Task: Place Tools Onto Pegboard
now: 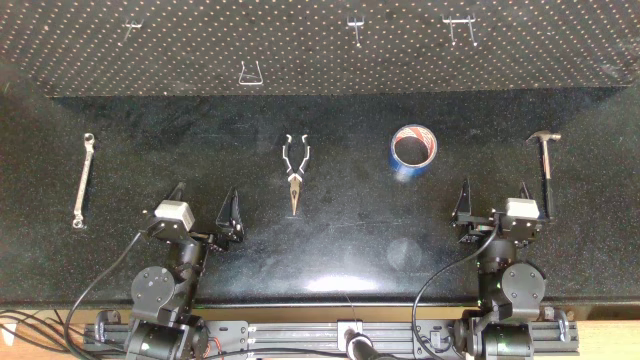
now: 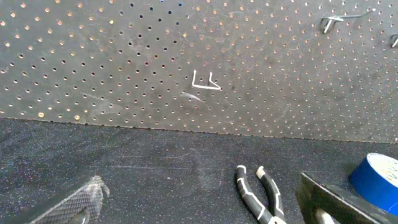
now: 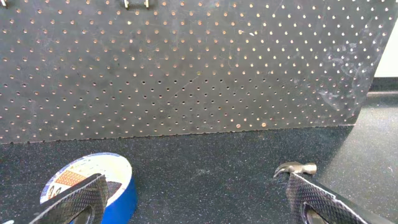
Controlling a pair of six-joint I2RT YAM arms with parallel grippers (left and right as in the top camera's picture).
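Black speckled worktop [image 1: 350, 240] below a dark perforated pegboard [image 1: 300, 45] carries four tools in a spaced row, apparently for easy picking: a silver wrench [image 1: 83, 180], black-and-white-handled pliers [image 1: 295, 172], a blue tape roll [image 1: 403, 170] and a black-handled hammer [image 1: 546, 172], none yet on the wire hooks [image 1: 251, 83]. Both the left gripper [image 1: 208, 195] and the right gripper [image 1: 495, 192] sit in front of them, fingers apart and empty; print inside the tape is unreadable.

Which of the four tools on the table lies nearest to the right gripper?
The hammer, lying just beside the right gripper; the blue tape roll, pliers and wrench all lie farther left.
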